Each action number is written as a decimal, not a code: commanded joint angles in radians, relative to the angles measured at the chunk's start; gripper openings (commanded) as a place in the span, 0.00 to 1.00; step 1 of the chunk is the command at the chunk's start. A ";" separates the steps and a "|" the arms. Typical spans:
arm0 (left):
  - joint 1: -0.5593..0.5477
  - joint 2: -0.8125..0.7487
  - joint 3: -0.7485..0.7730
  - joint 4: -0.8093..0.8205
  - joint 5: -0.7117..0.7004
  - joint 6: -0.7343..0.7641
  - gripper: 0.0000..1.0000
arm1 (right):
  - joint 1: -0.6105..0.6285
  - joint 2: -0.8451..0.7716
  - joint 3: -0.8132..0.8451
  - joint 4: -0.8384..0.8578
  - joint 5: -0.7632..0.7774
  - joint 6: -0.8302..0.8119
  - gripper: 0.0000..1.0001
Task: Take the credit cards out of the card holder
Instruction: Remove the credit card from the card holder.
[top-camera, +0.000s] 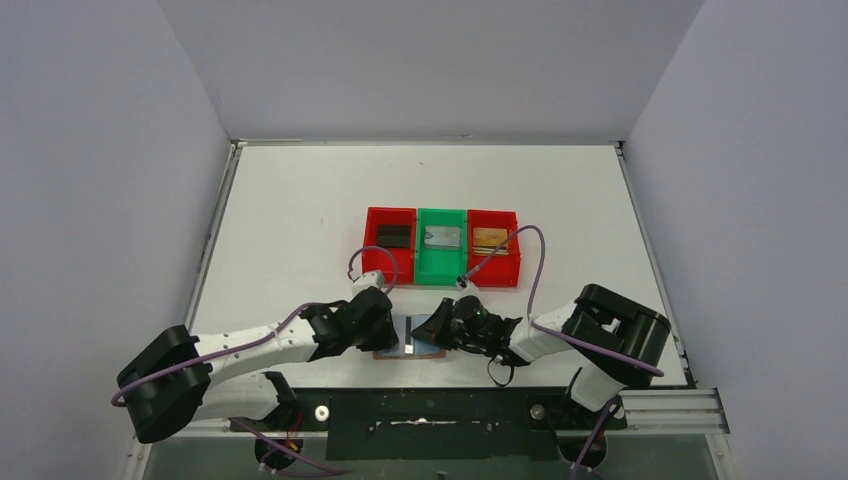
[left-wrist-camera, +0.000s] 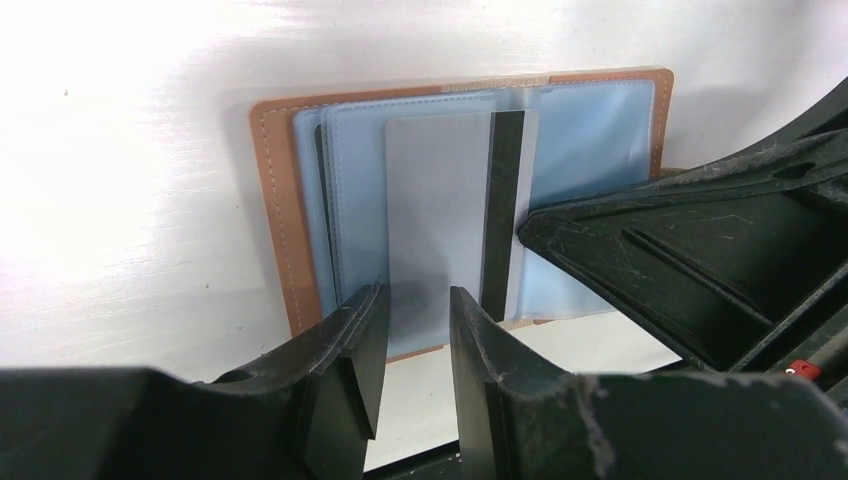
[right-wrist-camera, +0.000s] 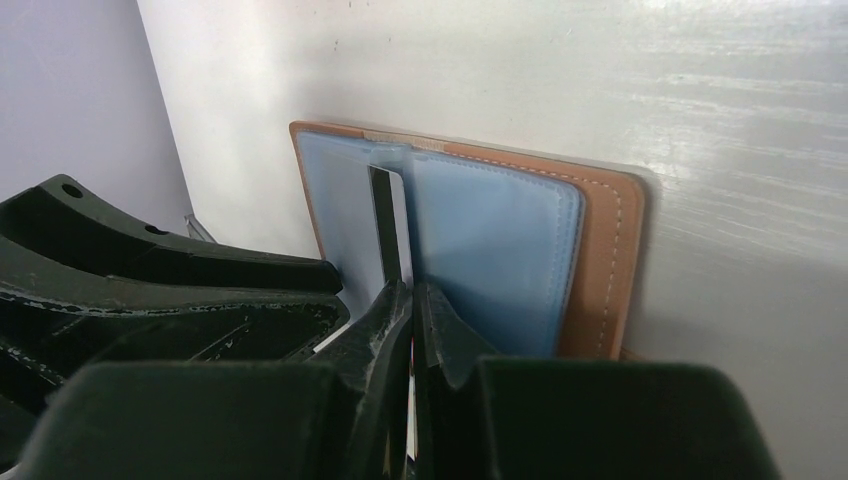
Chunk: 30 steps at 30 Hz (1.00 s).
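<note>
White bench (top-camera: 300, 220) is enclosed by pale grey walls (top-camera: 100, 150), and the card holder (left-wrist-camera: 280, 200) is laid open at its near edge. A silver-grey card (left-wrist-camera: 435, 200) is seen partway out of the blue lining (left-wrist-camera: 590, 130). The right hand (right-wrist-camera: 410, 300) is pressed together, seemingly pinching that card at its black stripe. The left hand (left-wrist-camera: 415, 305) is spread, its fingers (left-wrist-camera: 350, 340) straddling the card's near end without gripping. Extraction is judged to be the step in hand. Next, the card must be slid fully free with the holder held down, then probably carried to the green bin (top-camera: 441, 272).
</note>
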 joint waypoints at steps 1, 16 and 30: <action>0.005 0.026 0.020 -0.026 -0.014 0.019 0.29 | 0.002 -0.041 0.006 -0.011 0.024 -0.013 0.00; 0.002 0.000 -0.103 0.088 0.056 -0.074 0.18 | 0.007 0.011 -0.004 0.074 0.001 0.025 0.18; 0.004 -0.036 -0.101 0.019 0.007 -0.075 0.15 | 0.002 -0.051 -0.034 0.061 0.025 0.022 0.01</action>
